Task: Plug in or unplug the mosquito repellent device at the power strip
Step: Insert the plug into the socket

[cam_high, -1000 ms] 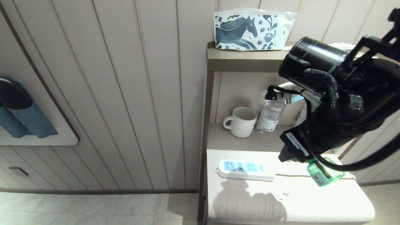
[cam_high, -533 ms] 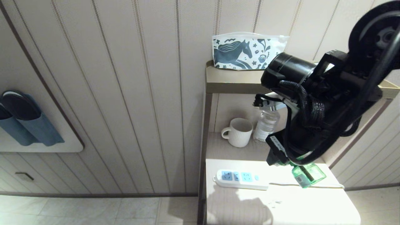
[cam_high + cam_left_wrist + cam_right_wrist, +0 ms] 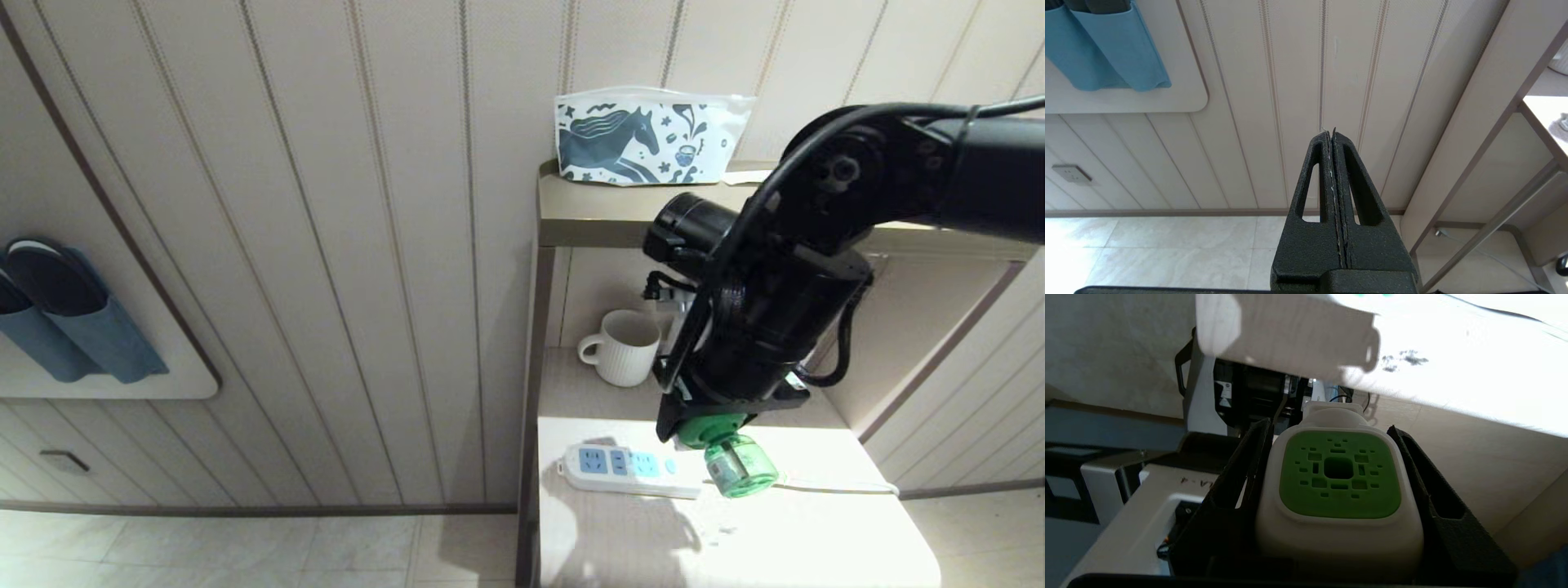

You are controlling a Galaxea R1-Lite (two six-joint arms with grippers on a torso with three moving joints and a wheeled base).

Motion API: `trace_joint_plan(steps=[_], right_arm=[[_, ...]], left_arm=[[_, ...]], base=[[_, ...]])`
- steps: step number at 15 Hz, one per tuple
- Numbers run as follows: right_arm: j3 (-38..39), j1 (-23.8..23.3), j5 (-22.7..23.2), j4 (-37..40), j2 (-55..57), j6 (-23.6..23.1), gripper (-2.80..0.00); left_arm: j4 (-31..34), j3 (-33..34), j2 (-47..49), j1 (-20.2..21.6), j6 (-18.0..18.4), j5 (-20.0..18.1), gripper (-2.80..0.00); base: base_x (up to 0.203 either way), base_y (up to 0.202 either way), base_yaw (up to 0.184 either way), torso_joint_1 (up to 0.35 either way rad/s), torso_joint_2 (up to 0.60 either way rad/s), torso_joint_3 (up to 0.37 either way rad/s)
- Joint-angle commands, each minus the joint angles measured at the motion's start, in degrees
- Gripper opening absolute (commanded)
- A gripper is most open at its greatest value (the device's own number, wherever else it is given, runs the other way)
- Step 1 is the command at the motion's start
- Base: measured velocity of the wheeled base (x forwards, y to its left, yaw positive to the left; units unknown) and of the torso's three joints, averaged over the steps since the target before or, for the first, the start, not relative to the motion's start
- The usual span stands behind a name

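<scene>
Here I see my right end effector (image 3: 1331, 473) closed on the mosquito repellent device (image 3: 1339, 498); its two black fingers (image 3: 1241, 486) press on both sides of the white head with the green perforated face. In the head view the device (image 3: 735, 457) hangs in the air under the right wrist, its translucent green bottle pointing down and toward me, just above the right end of the power strip (image 3: 629, 469). The bottle has a small label, but I cannot read the writing on it, and how much liquid is inside I cannot tell.

The power strip lies flat on the tabletop (image 3: 735, 539), its light-blue sockets face up and nothing is plugged in them. Its white cord (image 3: 841, 488) runs to the right along the tabletop.

On the lower shelf behind stands a white ribbed mug (image 3: 624, 347); I cannot see into it. On the top shelf stands a zip pouch (image 3: 649, 137) printed with a dark blue horse.

My left end effector (image 3: 1333, 171) is fully closed and empty, beside the panelled wall and above the floor tiles.
</scene>
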Motion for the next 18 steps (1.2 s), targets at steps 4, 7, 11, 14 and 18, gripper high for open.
trace_joint_plan(steps=[4,7,11,14,18], right_arm=[[7.29,-1.31,0.18,-8.39,2.42,0.1,-2.8],[7.24,-2.28,0.56,-8.78,4.4,0.1,-2.8],[7.41,-4.47,1.54,-10.25,6.11,0.1,-2.8],[7.15,-5.21,2.35,-11.0,7.83,-0.2,-2.8],[6.59,-5.22,2.5,-12.17,9.72,-0.7,-2.8]], left_arm=[[0.0,0.0,0.08,0.0,0.02,0.0,-2.8],[0.0,0.0,0.08,-0.04,0.02,-0.01,-2.8],[0.0,0.0,0.08,-0.01,0.02,0.02,-2.8],[0.0,0.0,0.08,-0.06,0.02,0.01,-2.8],[0.0,0.0,0.08,-0.07,0.02,-0.04,-2.8]], base=[[0.0,0.0,0.0,0.0,0.0,0.0],[0.0,0.0,0.0,0.0,0.0,0.0],[0.0,0.0,0.0,0.0,0.0,0.0],[0.0,0.0,0.0,0.0,0.0,0.0],[0.0,0.0,0.0,0.0,0.0,0.0]])
